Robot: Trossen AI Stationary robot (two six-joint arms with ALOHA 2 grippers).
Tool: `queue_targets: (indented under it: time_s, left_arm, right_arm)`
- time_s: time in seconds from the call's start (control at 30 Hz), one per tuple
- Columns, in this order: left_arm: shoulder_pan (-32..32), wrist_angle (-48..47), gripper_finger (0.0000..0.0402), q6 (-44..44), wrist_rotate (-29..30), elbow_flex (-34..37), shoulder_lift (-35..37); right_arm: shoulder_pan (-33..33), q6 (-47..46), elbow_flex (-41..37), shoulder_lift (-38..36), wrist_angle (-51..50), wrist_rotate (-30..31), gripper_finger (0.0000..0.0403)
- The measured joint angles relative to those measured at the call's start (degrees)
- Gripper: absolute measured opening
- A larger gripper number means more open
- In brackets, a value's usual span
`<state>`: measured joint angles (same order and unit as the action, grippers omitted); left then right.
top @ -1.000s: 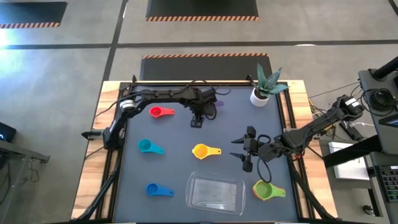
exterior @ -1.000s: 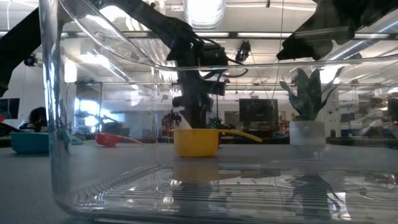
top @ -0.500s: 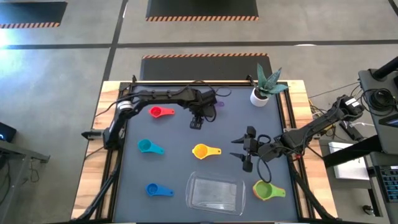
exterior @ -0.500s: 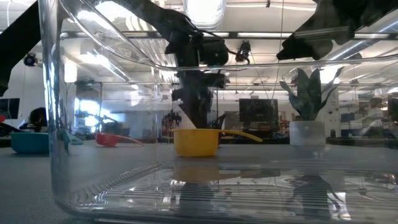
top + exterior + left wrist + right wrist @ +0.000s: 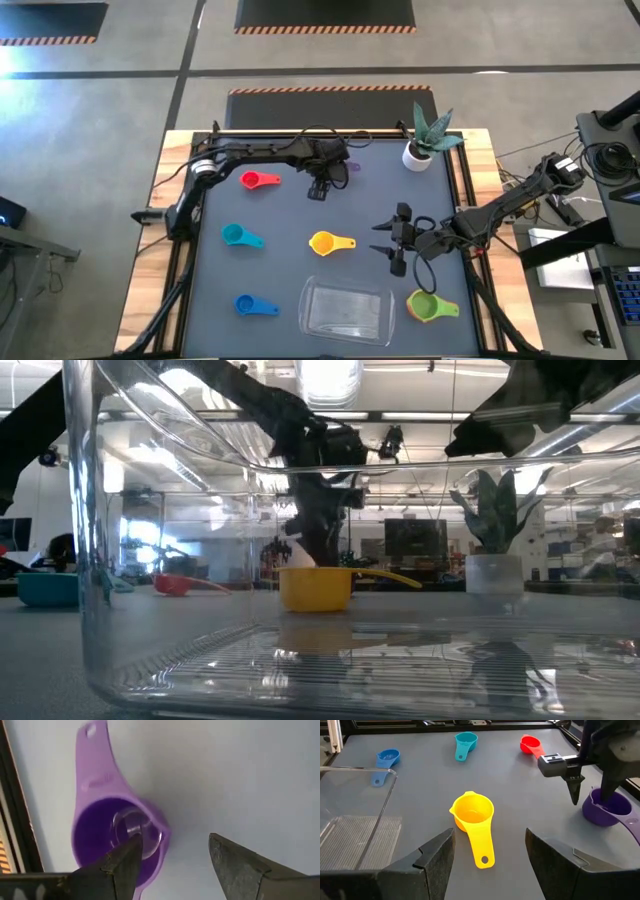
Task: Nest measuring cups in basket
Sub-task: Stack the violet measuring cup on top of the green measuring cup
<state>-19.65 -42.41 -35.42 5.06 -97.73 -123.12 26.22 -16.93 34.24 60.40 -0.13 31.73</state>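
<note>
Basket [image 5: 346,311] at near edge, nothing in it; green cup [image 5: 427,305] just beside it. My right gripper [image 5: 398,241] waits mid-table, fingers apart, holding nothing, near yellow cup [image 5: 324,243]. Far side: left gripper [image 5: 318,189] has shifted slightly back over the purple cup [image 5: 116,831], partly open, one finger inside the bowl. Not gripped; I'd say pickup is just starting.

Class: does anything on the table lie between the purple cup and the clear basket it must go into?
Yes. The yellow cup lies roughly between the purple cup at the far edge and the basket at the near edge. Lifted over it, nothing visible blocks the way.
</note>
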Motion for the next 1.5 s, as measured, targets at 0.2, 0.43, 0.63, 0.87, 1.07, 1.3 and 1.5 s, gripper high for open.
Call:
queue_targets:
  time_s: [0.2, 0.43, 0.63, 0.87, 1.07, 1.3, 1.5]
  left_arm:
    - [-1.0, -0.27, 0.0191, 0.92, 0.0, 0.72, -0.73]
    - [-0.97, -0.25, 0.0061, 1.4, 0.0, 0.9, -0.73]
    - [-0.43, -1.59, 0.0006, 1.8, 0.25, 0.9, -0.7]
    - [2.73, -7.49, 0.0002, 3.6, 1.23, 0.93, 2.87]
    - [7.87, -10.51, 0.0001, 5.99, 2.54, 0.94, 7.21]
    - [13.42, -11.96, 0.0001, 10.03, 2.72, 2.11, 11.95]
    - [17.37, -12.7, 0.0, 15.49, 4.92, 6.26, 16.4]
  right_arm:
    - [0.0, 0.28, 0.0, 0.0, -0.01, 0.06, 0.0231]
    - [0.0, 0.66, 0.0, 0.0, 0.0, 1.37, 0.0231]
    - [0.0, 0.63, 0.0, 0.0, -0.01, 1.36, 0.0231]
    - [0.0, 2.83, 0.0, -0.14, -0.01, 1.42, 0.0231]
    - [0.0, 5.29, 0.0, -1.46, 0.96, 1.52, 0.0231]
    - [0.0, 9.15, 0.0, -3.7, 0.86, 1.51, 0.0231]
    - [0.0, 11.63, 0.02, -6.72, 1.27, 1.48, 0.0231]
